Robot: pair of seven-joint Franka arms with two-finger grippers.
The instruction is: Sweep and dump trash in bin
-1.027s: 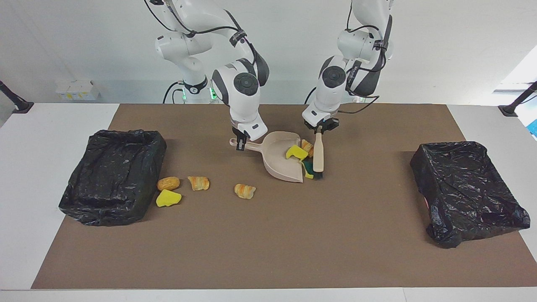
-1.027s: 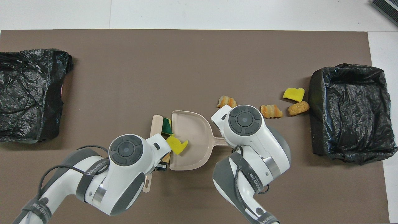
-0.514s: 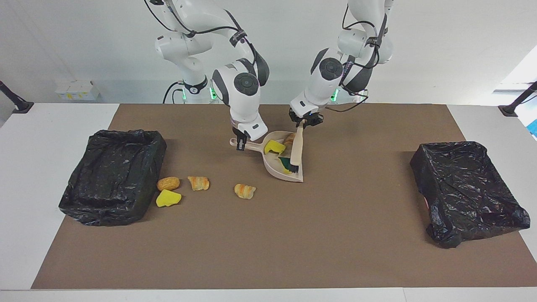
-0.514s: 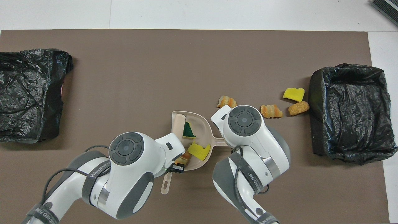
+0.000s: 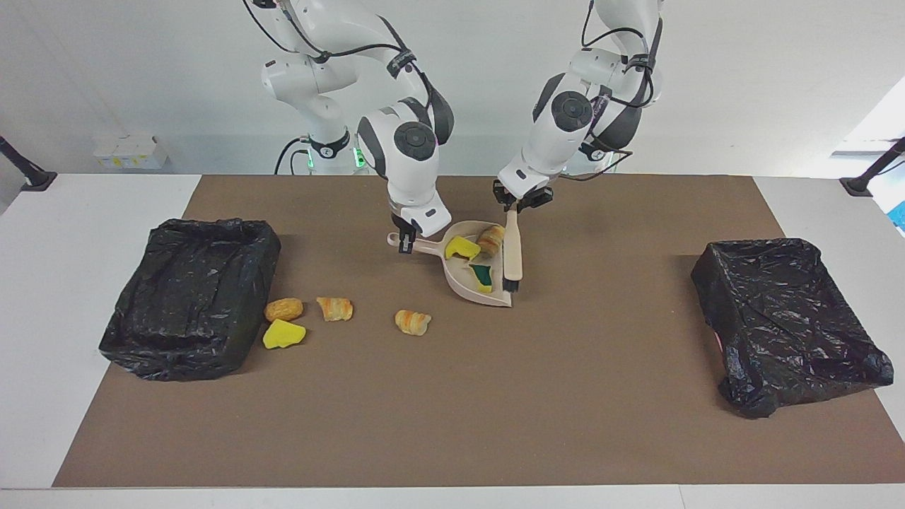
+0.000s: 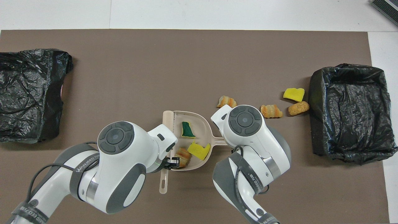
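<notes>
Shells: both arms glossy white, rounded and bulbous at every joint.
Joint caps: dark grey discs set into the white housings, ringed, with a small centre dot.
Elbow covers: charcoal-grey padded sections wrapping the arm links.
Cables: black leads looping along both arms, strapped down with black bands.
Markings: white lettering on a black strap, too small to read fully.
Lights: green glow at the bases.
Wrists: silver metal ring between grey and white sections.
</notes>
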